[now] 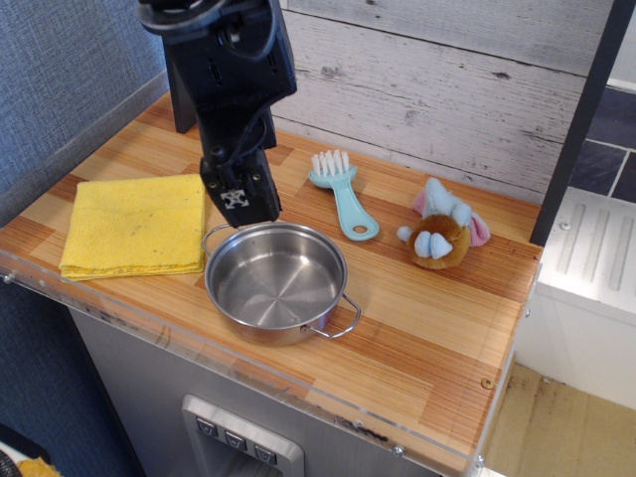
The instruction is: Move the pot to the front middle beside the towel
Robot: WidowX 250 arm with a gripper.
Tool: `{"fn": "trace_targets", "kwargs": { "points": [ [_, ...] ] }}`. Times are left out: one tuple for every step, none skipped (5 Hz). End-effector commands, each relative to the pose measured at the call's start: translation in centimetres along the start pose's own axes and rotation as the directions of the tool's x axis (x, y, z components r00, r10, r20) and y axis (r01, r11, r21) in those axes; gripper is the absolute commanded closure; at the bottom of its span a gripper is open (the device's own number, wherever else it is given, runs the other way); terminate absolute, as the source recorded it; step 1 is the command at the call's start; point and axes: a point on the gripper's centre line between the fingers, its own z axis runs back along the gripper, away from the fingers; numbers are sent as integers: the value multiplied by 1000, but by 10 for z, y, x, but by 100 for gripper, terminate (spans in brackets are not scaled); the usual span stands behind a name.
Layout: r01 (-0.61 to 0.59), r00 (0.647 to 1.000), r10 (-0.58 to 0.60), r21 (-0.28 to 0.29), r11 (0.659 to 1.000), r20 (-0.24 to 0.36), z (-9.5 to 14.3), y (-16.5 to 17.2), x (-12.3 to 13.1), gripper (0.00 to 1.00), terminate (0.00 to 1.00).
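The shiny steel pot (275, 281) stands upright and empty at the front middle of the wooden counter, its left rim just right of the towel. The yellow towel (134, 224) lies flat at the front left. My black gripper (239, 202) hangs above the pot's back-left rim, apart from it and holding nothing. Its jaws point down, but I cannot tell for sure how far open they are.
A teal brush (343, 195) lies behind the pot. A small stuffed toy (441, 234) sits at the right. A plank wall (447, 89) stands behind. The counter's front edge (298, 383) is close in front of the pot.
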Motion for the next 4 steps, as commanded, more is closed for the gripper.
{"fn": "trace_targets", "kwargs": {
  "points": [
    [3, 1000, -4, 26, 1000, 15, 10, 2, -8, 0, 0],
    [3, 1000, -4, 26, 1000, 15, 10, 2, -8, 0, 0],
    [3, 1000, -4, 26, 1000, 15, 10, 2, -8, 0, 0],
    [3, 1000, -4, 26, 1000, 15, 10, 2, -8, 0, 100]
  ]
}}
